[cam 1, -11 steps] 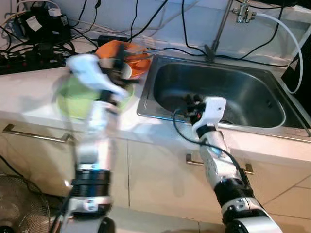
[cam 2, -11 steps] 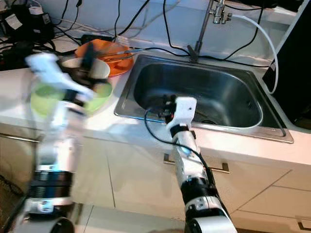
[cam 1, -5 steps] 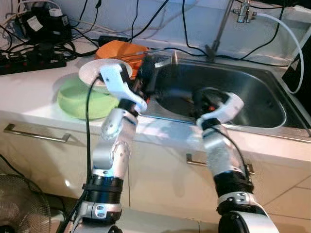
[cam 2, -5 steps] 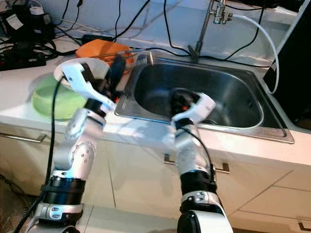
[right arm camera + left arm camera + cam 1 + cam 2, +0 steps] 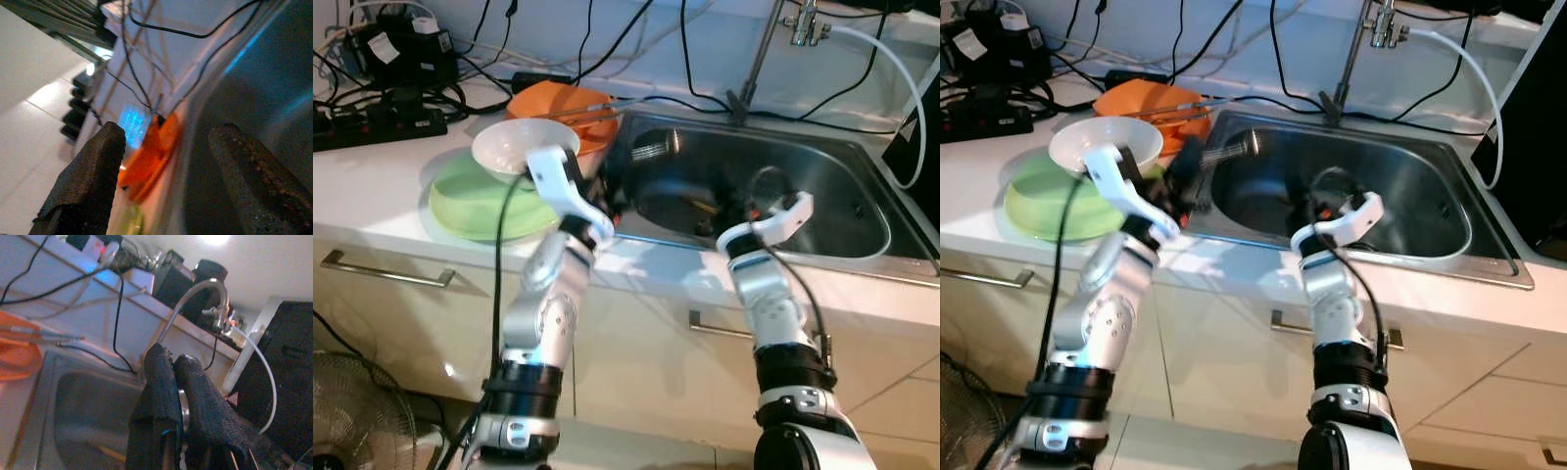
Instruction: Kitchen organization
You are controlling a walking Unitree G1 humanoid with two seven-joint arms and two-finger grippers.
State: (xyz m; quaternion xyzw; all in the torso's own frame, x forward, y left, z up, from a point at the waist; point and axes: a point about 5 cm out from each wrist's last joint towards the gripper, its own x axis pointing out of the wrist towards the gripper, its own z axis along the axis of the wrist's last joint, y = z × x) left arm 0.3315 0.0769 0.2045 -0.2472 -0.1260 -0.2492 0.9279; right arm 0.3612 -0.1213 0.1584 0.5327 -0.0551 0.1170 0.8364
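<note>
A thin silver metal utensil [image 5: 183, 407] is pinched between the closed left gripper [image 5: 178, 396] at the stainless steel sink [image 5: 842, 201] rim, while the right gripper [image 5: 171, 181] is held wide open over the basin.

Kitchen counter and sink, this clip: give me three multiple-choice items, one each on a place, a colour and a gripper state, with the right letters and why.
1. Where does the white bowl sit?
A. In the sink basin
B. On the green plate
C. On the floor

2. What colour is the dish behind the white bowl?
A. Orange
B. Blue
C. Black

3. How are the right gripper's fingers?
A. Shut on a cup
B. Shut on a cable
C. Open, holding nothing

Answers:
1 B: the white bowl rests on the green plate, left of the sink.
2 A: the orange dish lies by the sink's corner.
3 C: the right gripper shows a wide gap between its fingers, over the basin.
</note>
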